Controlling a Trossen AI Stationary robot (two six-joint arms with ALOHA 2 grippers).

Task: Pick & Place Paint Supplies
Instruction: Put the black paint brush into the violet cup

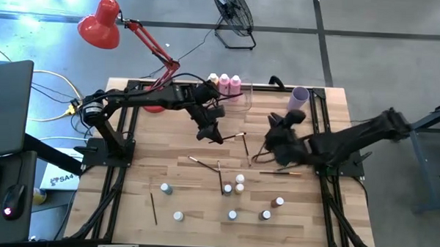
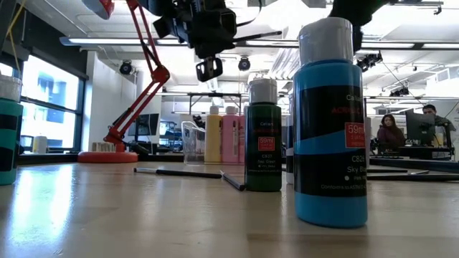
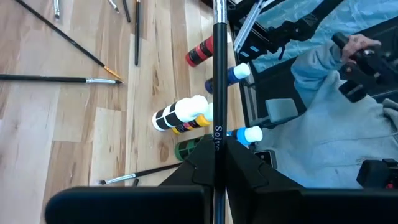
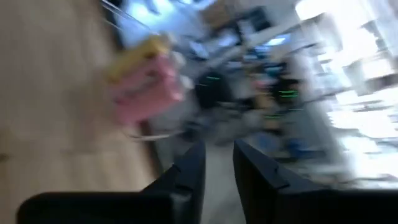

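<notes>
My left pincer [image 3: 219, 146] is clamped on a thin black paintbrush [image 3: 218, 74], raised off the tabletop [image 1: 202, 203], with the small white-capped bottles [image 3: 183, 115] standing below and ahead of it. The brush looks light, stiff and slick, so I judge a mid-handle hold best, clear of the bristles. My right pincer [image 4: 217, 168] hangs over the tabletop, fingers a narrow gap apart around nothing, the pink bottles [image 4: 146, 90] ahead of it.
</notes>
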